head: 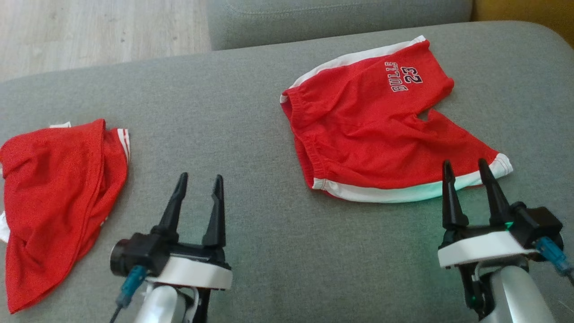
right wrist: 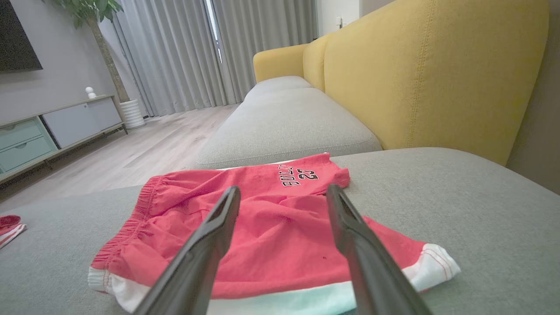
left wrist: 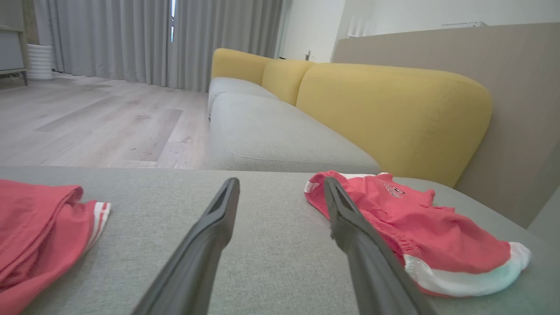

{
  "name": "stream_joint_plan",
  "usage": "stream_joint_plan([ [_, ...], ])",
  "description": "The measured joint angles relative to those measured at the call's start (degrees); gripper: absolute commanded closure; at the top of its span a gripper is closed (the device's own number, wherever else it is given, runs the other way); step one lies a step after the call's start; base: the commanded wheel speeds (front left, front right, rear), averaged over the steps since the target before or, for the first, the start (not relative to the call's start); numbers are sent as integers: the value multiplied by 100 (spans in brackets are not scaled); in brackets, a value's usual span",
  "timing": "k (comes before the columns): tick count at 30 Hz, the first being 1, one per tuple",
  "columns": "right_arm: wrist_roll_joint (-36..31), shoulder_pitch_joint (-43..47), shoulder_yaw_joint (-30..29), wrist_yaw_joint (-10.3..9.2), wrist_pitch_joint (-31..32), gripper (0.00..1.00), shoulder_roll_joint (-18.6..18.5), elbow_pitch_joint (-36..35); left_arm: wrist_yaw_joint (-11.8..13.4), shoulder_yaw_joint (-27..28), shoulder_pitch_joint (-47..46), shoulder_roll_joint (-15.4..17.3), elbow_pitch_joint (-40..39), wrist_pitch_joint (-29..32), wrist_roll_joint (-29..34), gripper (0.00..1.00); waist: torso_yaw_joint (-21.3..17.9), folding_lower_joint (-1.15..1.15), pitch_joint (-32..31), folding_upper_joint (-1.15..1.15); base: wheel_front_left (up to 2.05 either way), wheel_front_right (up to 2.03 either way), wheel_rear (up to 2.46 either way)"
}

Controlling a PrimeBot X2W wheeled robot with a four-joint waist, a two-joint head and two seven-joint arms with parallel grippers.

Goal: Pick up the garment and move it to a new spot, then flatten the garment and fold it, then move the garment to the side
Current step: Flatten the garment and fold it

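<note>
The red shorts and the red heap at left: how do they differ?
The red fabric shorts lettered BULLS 23 lie spread out, both legs showing; the bunched red fabric garment is folded over itself. The shorts have broad white bands; the bunched garment shows thin white stripes, no lettering. Both lie on the grey sofa cushion.

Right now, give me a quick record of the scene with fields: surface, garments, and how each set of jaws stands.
surface: grey sofa cushion
shorts: red shorts, white trim, "BULLS 23" print, spread out on the robot's right
other cloth: red garment, bunched, on the robot's left
left jaws: open, empty, over bare cushion between the two
right jaws: open, empty, tips at the shorts' near white hem
</note>
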Motion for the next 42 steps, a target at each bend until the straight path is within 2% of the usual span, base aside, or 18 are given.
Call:
stream_joint_plan([
  [5,31,-106,-85,1,0,0,1,-82,-212,-377,-131,2,320,0,182,0,-62,0,126,0,0,0,0],
  [10,23,-164,-254,0,0,0,0,-85,-394,-1266,-668,0,847,82,238,0,-138,0,300,0,0,0,0],
  [15,24,-257,-323,0,0,0,1,-73,-400,-1939,-1367,5,1307,422,167,0,-270,1,502,0,0,0,0],
  [19,25,-388,-314,0,0,0,1,-99,-436,-2359,-1757,22,1641,679,-155,0,-430,1,633,0,0,0,0],
  [32,52,-396,-335,1,0,0,1,-142,-443,-2640,-2271,126,2332,684,-446,0,-708,1,893,0,0,0,0],
  [33,59,-405,-336,0,0,0,1,-141,-442,-2692,-2310,127,2350,675,-474,10,-713,1,906,0,0,0,0],
  [34,67,-422,-342,0,0,0,1,-140,-442,-2750,-2354,127,2362,661,-501,54,-715,1,915,0,0,0,0],
  [35,82,-476,-364,0,0,0,1,-133,-442,-2816,-2415,135,2366,568,-505,54,-709,1,922,0,0,0,0],
  [36,82,-486,-381,0,0,0,1,-126,-442,-2830,-2440,148,2383,521,-526,100,-702,1,918,0,0,0,0],
  [42,18,-485,-469,0,0,0,1,62,-381,-2791,-2471,203,2416,225,-535,100,-591,0,832,0,0,0,0],
])
